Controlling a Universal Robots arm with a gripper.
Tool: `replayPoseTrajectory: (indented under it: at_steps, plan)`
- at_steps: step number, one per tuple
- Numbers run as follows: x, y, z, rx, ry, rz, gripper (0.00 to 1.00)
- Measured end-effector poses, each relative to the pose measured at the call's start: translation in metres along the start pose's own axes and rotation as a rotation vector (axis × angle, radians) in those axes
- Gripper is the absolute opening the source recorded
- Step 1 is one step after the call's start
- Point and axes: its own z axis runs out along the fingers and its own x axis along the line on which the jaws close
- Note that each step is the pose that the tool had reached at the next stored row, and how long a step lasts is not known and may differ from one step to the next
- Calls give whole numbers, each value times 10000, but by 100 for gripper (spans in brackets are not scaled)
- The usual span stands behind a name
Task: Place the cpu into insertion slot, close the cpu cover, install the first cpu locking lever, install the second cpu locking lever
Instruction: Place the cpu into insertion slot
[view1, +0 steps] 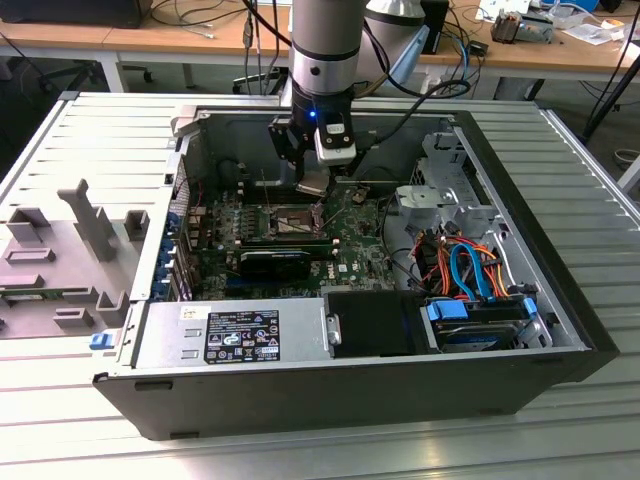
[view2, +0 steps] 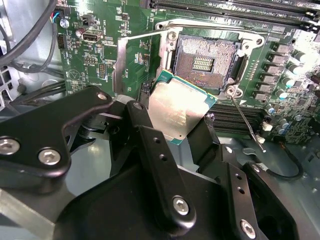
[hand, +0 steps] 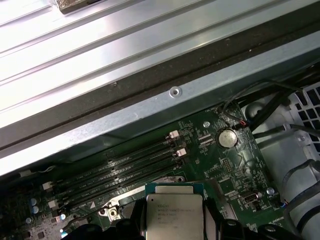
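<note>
A grey power supply (view1: 228, 333) sits in the open case (view1: 350, 400), orange and blue cables (view1: 458, 272) nearby.

Inside the case (view1: 350, 400), near its middle: the insertion slot (view2: 206, 61), uncovered; the cpu (view2: 181, 111) just off it, clamped in the gripper (view2: 175, 117); memory slots (hand: 120, 165) alongside. Power supply (view1: 230, 335) at the near corner on the exterior view's left; drive cage (view1: 445, 195) along the right edge.

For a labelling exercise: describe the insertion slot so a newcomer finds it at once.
Inside the open computer case, look at the green motherboard. The insertion slot is its square dark recess with a silver rim, unlike the long narrow memory slots.
</note>
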Motion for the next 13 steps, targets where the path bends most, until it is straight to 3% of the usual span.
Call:
replayPoseTrajectory:
  at_steps: [13]
  plan:
    - [0, 0, 0, -4, -16, 176, 55]
